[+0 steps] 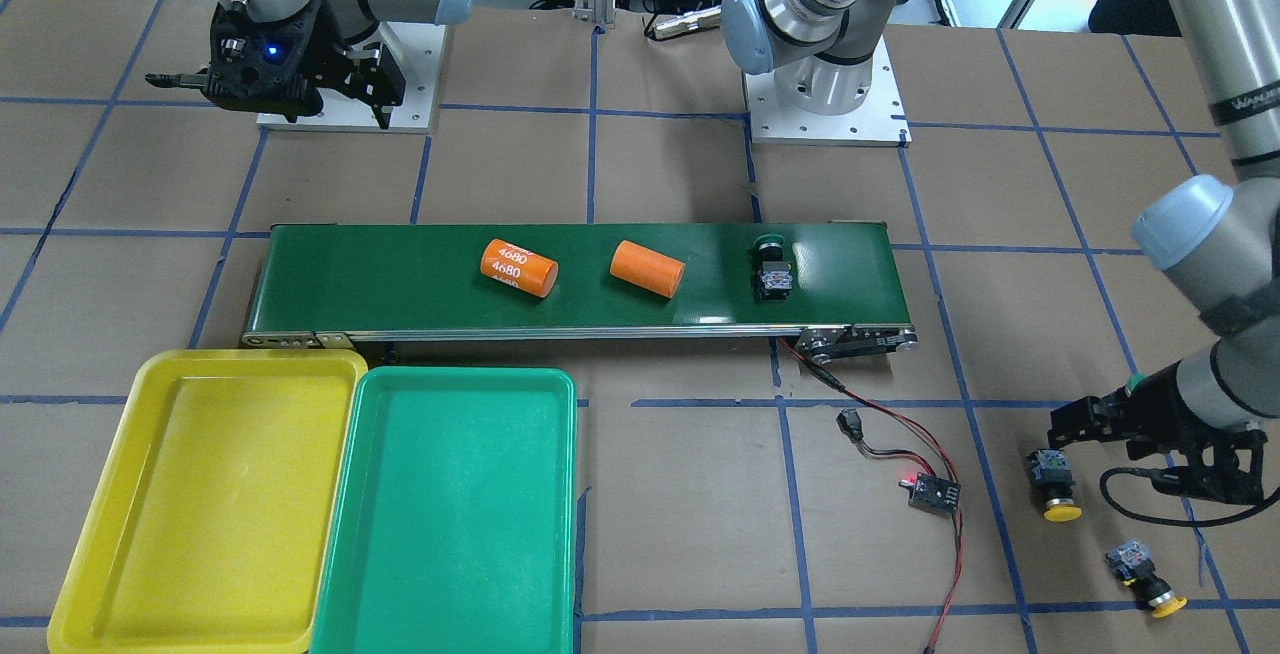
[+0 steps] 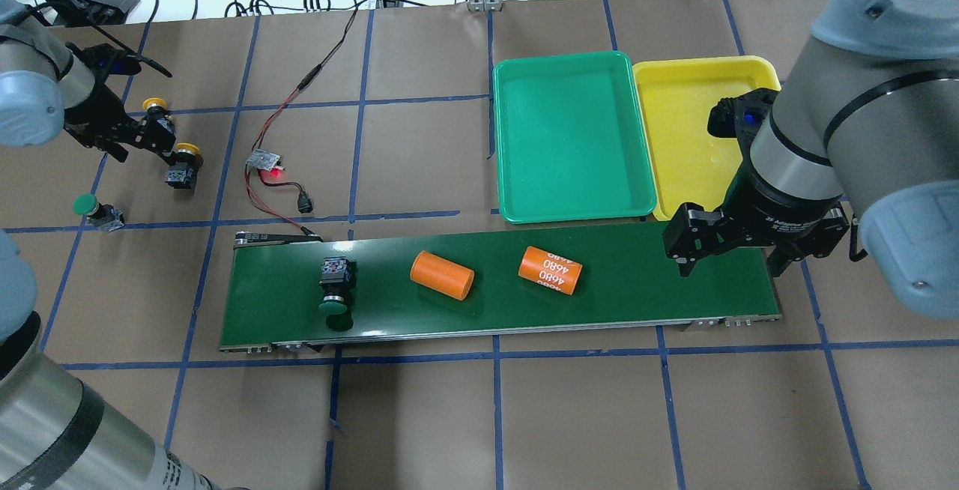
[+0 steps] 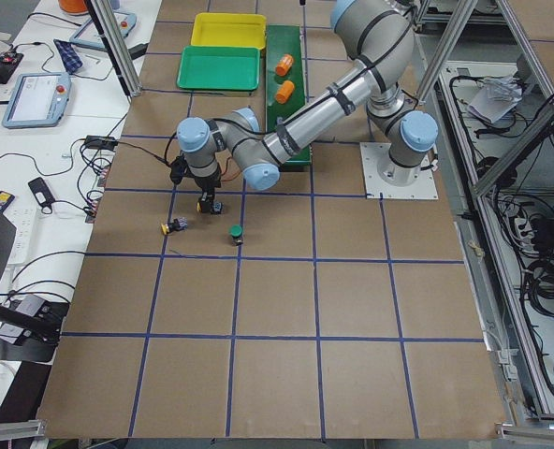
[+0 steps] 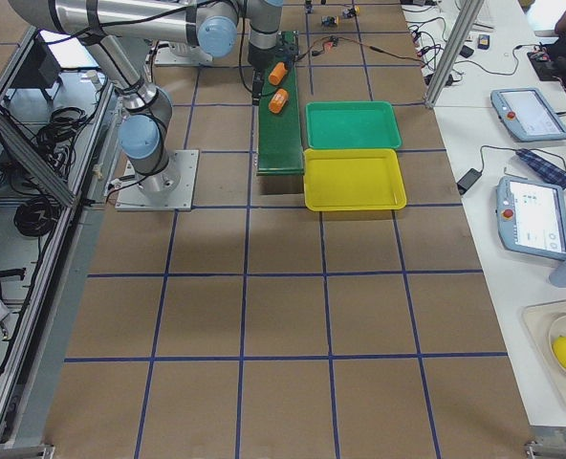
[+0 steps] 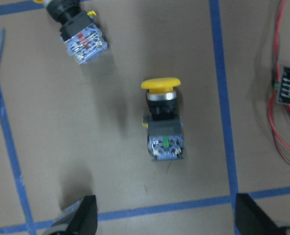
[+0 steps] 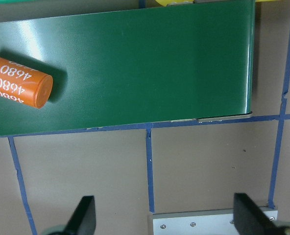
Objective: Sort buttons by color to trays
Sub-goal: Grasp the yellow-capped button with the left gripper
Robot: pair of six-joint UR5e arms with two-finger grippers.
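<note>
The left arm stretches far out from its base, low over the desk, with the wrist bent so the left gripper point(image 5: 167, 220) points straight down. Its fingers point(image 5: 84, 215) are spread wide and hold nothing. Directly beneath it, centred between the two fingers and untouched, a yellow button point(image 5: 163, 122) lies on its side on the desk. A second yellow button point(image 5: 81, 36) lies near, off to one side of the gripper. A green button point(image 2: 97, 210) sits on the desk a little further off, on the robot's side of the gripper. The circuit board point(image 2: 264, 160) with red wires lies between this gripper and the conveyor belt point(image 2: 637, 303).

The right arm is folded, its wrist turned down over the belt's end. The right gripper point(image 2: 730, 265) is also released, jaws apart and empty. The green tray point(image 2: 573, 59) and yellow tray point(image 2: 704, 63) lie side by side just beyond it, both bare. On the belt, away from this gripper, lie two orange cylinders point(image 2: 551, 270) and, furthest, the other green button point(image 2: 335, 288).
</note>
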